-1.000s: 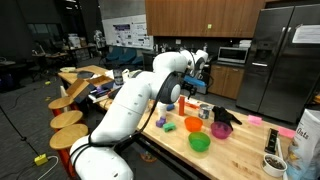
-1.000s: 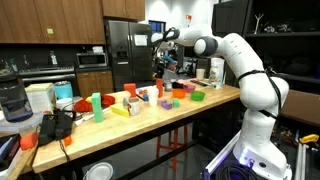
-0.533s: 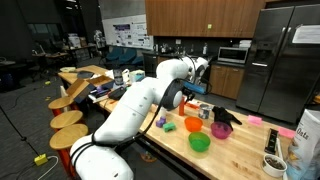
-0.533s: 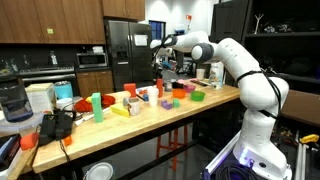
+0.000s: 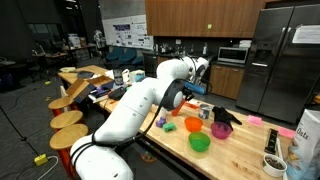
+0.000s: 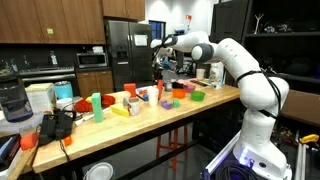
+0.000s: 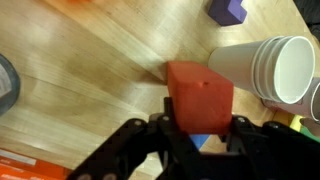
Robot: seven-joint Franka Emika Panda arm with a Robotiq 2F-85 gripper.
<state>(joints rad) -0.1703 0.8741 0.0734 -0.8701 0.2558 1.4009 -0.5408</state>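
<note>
Arm (image 5: pixel 150 95) shifted since a second ago; fingers (image 7: pixel 172 125) clamped on red block (image 7: pixel 200 92).

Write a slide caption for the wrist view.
Hand grips a red block over the wooden table, beside a white paper cup.

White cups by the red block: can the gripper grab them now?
Probably not yet. The gripper seems shut on the red block, so its jaws are full. The white cups stand close beside it with nothing between.

Matt red block (image 7: pixel 200 95), smooth wooden table (image 7: pixel 90 70)
</note>
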